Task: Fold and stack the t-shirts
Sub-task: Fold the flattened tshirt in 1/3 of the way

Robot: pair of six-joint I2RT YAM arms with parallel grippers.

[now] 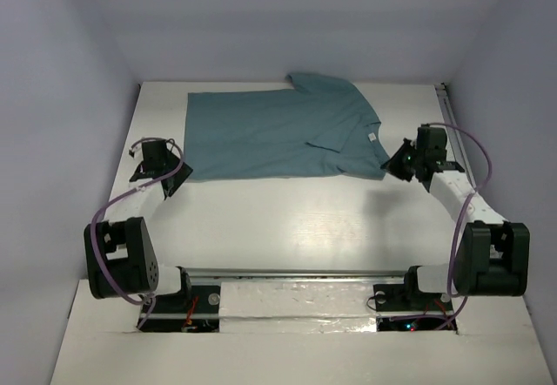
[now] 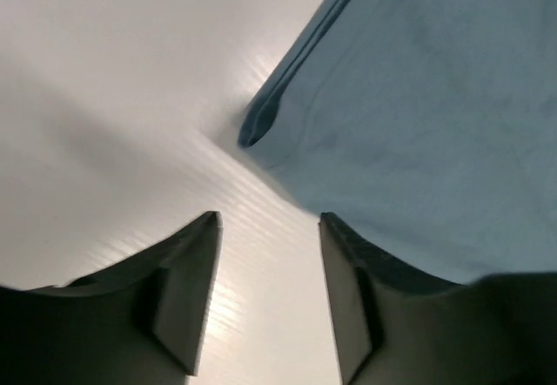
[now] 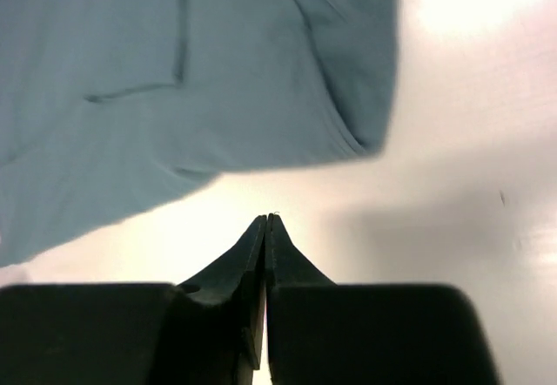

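The teal-blue t-shirt lies on the white table at the back, partly folded, with a small white label near its right end. My left gripper is open and empty just off the shirt's near-left corner; that corner shows ahead of the fingers in the left wrist view. My right gripper is shut and empty beside the shirt's near-right edge. In the right wrist view, the shirt lies beyond the closed fingertips, apart from them.
A metal rail runs along the table's right edge. White walls close in the back and sides. Purple cables loop from both arms. Bare white table spreads between the shirt and the arm bases.
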